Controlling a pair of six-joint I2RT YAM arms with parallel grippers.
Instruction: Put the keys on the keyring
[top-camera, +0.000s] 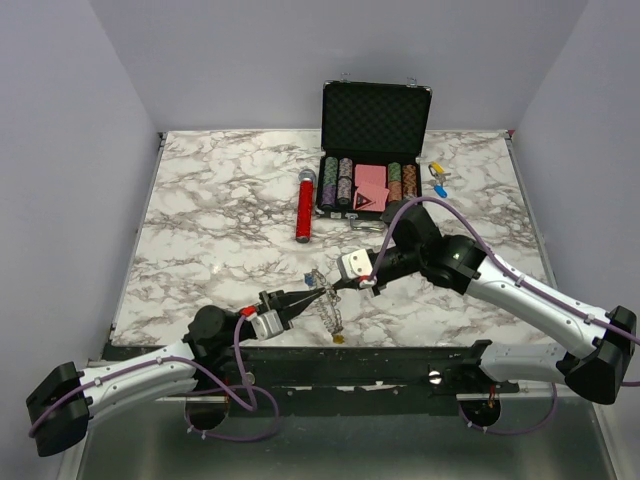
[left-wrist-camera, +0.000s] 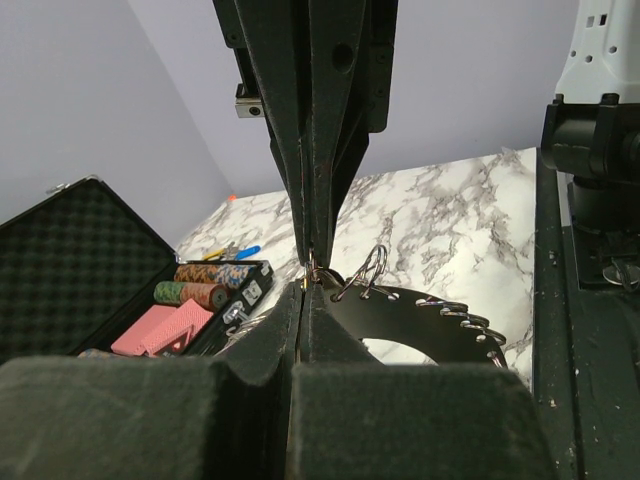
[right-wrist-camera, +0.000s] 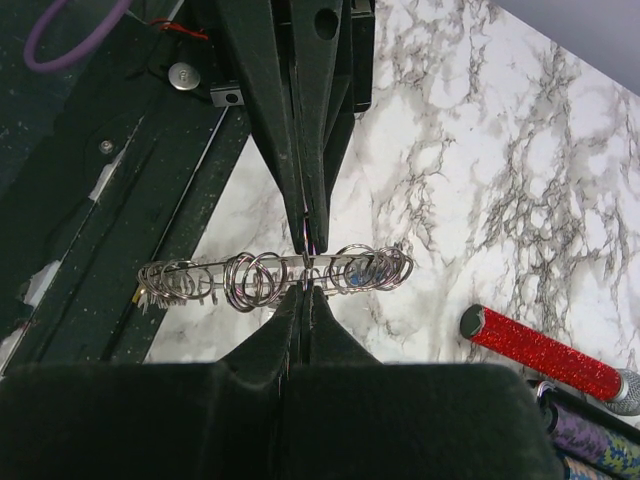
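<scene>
Marble-patterned table (top-camera: 200, 220) runs under everything. Low on the left, the left gripper (left-wrist-camera: 311, 270) is clamped tight on the thin wire of the keyring (right-wrist-camera: 250, 278). The ring is held well above the table near its front edge, between the two arms, with keys (top-camera: 334, 318) dangling from it. From the other side the right gripper (right-wrist-camera: 308, 262) pinches the same ring, its tips nearly meeting the left's. Farther back lie a red cylinder (top-camera: 303, 210) and, right of it, an open black case (top-camera: 376, 120) of chips.
</scene>
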